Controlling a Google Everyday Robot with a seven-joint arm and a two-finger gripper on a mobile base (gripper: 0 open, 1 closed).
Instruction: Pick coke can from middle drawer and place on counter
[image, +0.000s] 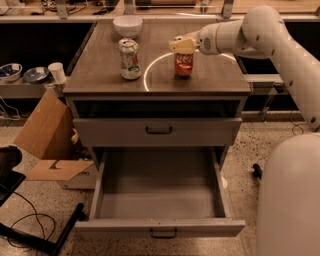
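The coke can (183, 64), red with white script, stands upright on the counter (100, 80), inside the bright ring-shaped reflection. My gripper (182, 46) reaches in from the right on the white arm and sits at the can's top, its pale fingers (176, 46) opening around the rim and hiding the silver top. The middle drawer (159, 228) is pulled fully open below and holds nothing that I can see.
A dented silver-white can (130, 59) stands on the counter left of the coke can, and a white bowl (127, 25) sits at the back. The upper drawer (159, 131) is closed. A cardboard box (47, 145) lies on the floor at the left. The robot's white body (290, 200) fills the right.
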